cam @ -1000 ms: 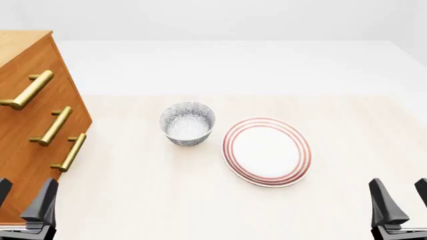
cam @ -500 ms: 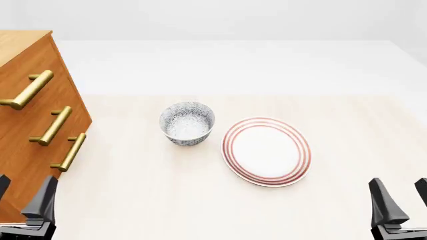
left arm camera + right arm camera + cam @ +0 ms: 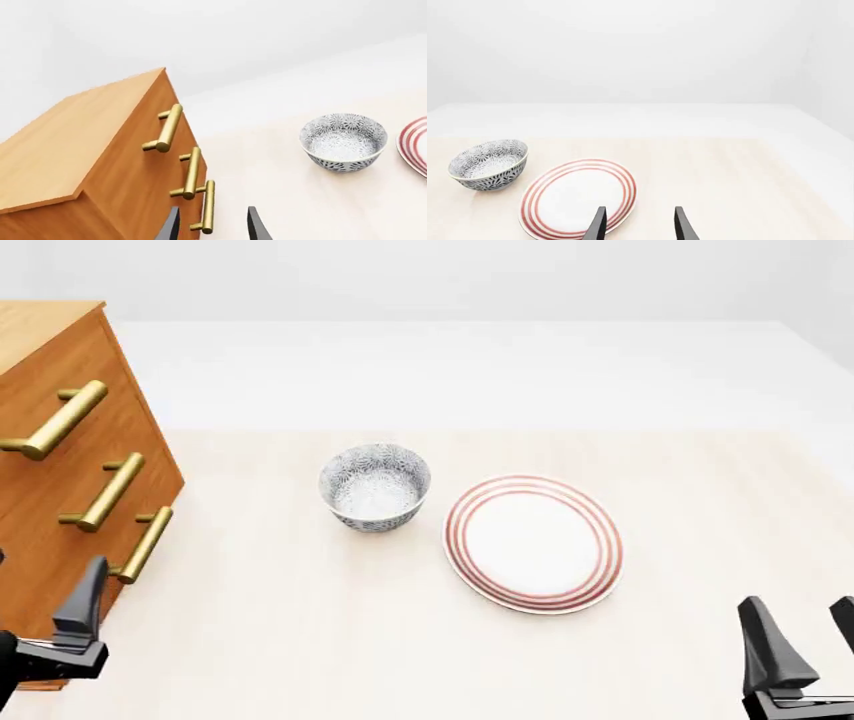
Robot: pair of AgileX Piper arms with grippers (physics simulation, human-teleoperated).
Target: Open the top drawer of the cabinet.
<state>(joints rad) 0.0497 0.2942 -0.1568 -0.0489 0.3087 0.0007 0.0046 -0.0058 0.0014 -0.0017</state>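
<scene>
The cabinet point(image 3: 60, 470) stands at the table's point(image 3: 334, 640) nine o'clock edge, its top drawer point(image 3: 54, 390) apparently shut. The left gripper point(image 3: 212, 227) hovers at seven o'clock, fingers parted and empty, near the lowest handle point(image 3: 207, 207). The right gripper point(image 3: 639, 225) waits open, empty, at five o'clock

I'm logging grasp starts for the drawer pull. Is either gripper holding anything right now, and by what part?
Nothing is held. The left gripper is open, short of the top drawer's handle; the right gripper is open above the plate.
</scene>
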